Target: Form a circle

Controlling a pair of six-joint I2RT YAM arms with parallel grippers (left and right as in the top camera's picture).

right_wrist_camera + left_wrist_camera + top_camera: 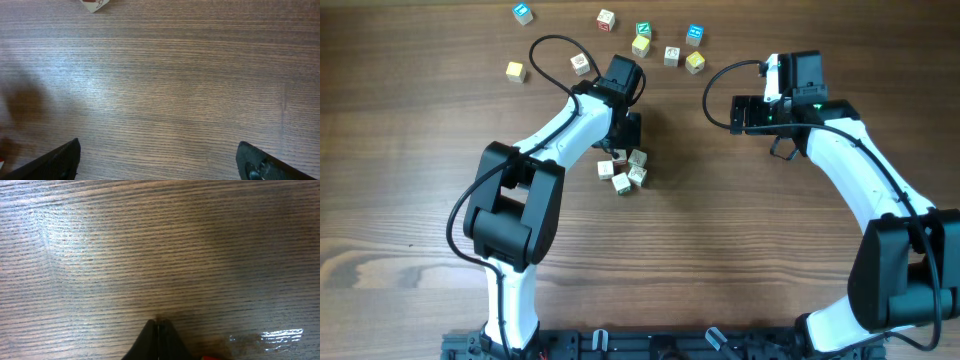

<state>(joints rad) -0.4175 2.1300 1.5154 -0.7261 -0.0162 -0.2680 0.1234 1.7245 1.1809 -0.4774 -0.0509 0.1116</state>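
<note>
At the table's middle, the left gripper [159, 332] has its jaws pressed together with nothing between them, just beside the circle [628, 174] of small cubes. Off to the right, the right gripper [159, 160] gapes wide over the wooden table [740, 250], well apart from the circle.

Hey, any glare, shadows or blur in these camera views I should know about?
Left wrist view: a bright glare patch on the table at lower right, a softer sheen upper left. Right wrist view: a dark smudgy shadow at the left edge. Overhead: even light, sharp.
</note>
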